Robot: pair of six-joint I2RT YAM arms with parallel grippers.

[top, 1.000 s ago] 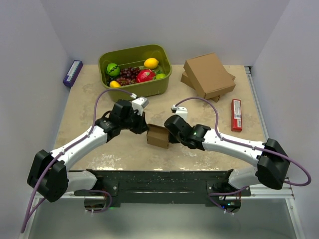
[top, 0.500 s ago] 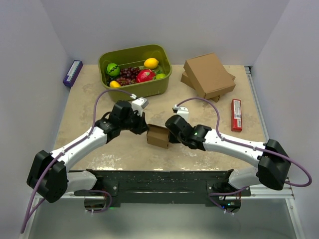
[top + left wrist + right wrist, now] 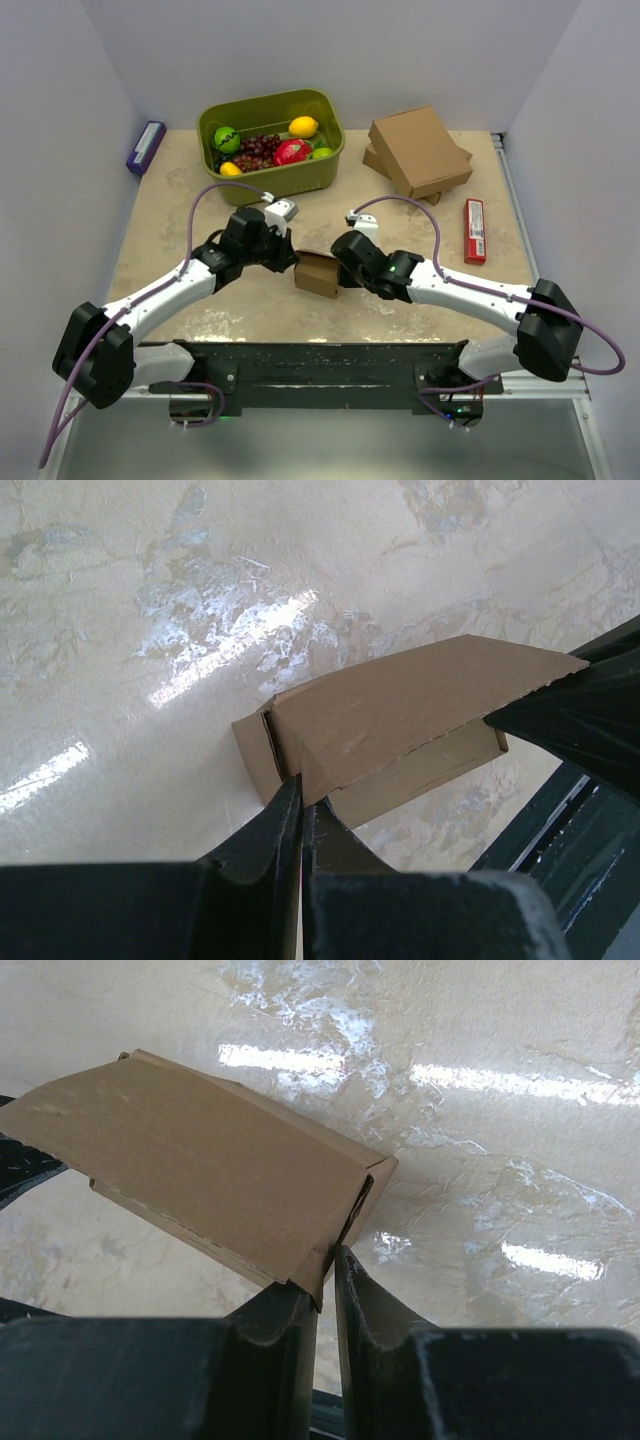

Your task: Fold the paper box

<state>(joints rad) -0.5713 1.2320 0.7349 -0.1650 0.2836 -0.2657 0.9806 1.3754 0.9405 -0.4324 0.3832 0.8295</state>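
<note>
- Toward the middle of the counter (image 3: 170, 220), a little back from its near edge, the paper box (image 3: 318, 273) lay between the two arms. It was well apart from the green tub (image 3: 300, 180) at the far edge and from the stack of flat cartons (image 3: 420, 150) near the far right corner.
- At the box's left end, the left gripper (image 3: 293, 262) had its jaws drawn almost together on a thin edge of cardboard. The left wrist view showed its fingers (image 3: 265, 840) meeting just under the end flap, with the box running away from them up and to the right.
- Between the two grippers, the box's long axis ran left to right, roughly parallel to the near edge. Each arm faced one short end, and neither was clearly the nearer. The top panel looked to stand a little off the body beneath it, so it was probably not yet seated.
- At the right end, the right gripper (image 3: 343, 272) was likewise pinched nearly closed on the corner of the top panel. Its fingers (image 3: 375, 1320) showed only a sliver of gap, filled by the board.
- By my reading, the coming fold turned on that end-to-end hold. The box lay straight ahead of each gripper, so a push or twist from one would likely carry along the long axis to the other.
</note>
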